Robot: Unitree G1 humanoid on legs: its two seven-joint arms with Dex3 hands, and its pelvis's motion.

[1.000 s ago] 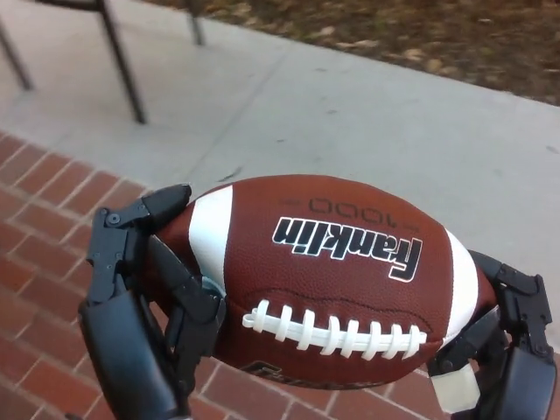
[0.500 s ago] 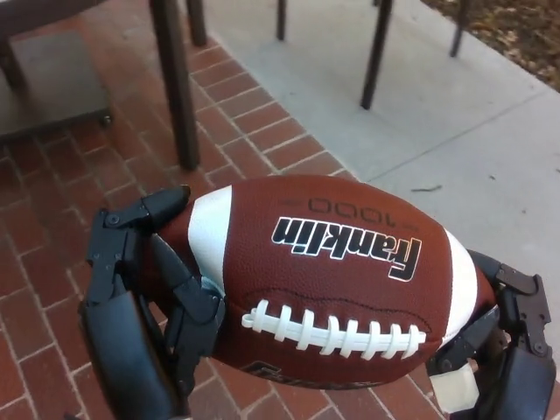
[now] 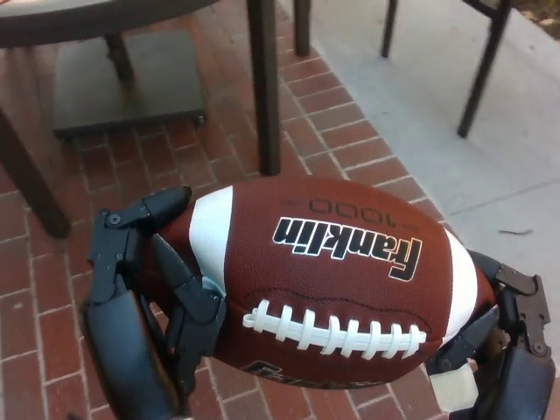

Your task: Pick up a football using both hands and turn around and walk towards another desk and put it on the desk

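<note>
The football (image 3: 324, 280) sits unmoved between the left robot hand (image 3: 144, 289) and right robot hand (image 3: 503, 337), both grasping its ends (laces up). The ground has swung: a table (image 3: 96, 13) edge now appears top-left, so the turn is progressing.

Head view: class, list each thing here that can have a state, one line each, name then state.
football: held off the ground between both hands, laces and upside-down Franklin print facing the camera
left hand: shut on the football's left end
right hand: shut on the football's right end
table: only its edge shows; top unseen
</note>
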